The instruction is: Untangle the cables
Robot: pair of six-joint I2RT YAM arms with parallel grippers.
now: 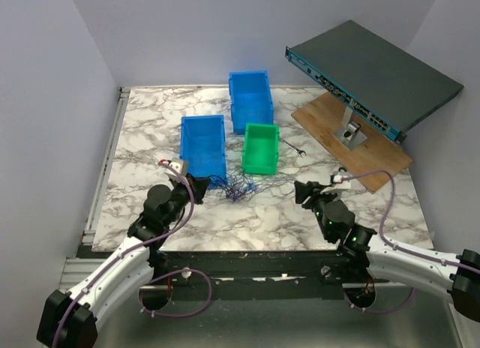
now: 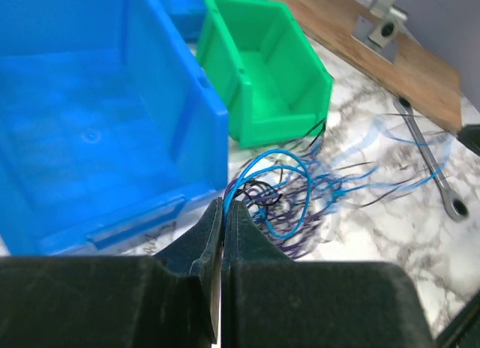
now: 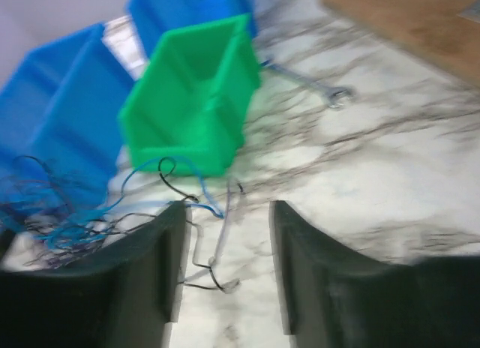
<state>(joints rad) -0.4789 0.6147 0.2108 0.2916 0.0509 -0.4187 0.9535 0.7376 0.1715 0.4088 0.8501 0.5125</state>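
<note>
Marbled worktop (image 1: pixel 225 228) first, then the green bin (image 1: pixel 260 147), our landmark. The left pincer (image 2: pixel 223 205), near-left of the green bin, is closed, seemingly nipping a blue strand. The right pincer (image 3: pixel 229 211), near-right of it, stands open with loose strands lying between its jaws. The cables (image 1: pixel 238 187) sit in a tangle just in front of the green bin's near-left corner. We judge them feather-light, limp and snaggy (they'd kink easily), so take a free end, not the knot. No readable writing anywhere.
</note>
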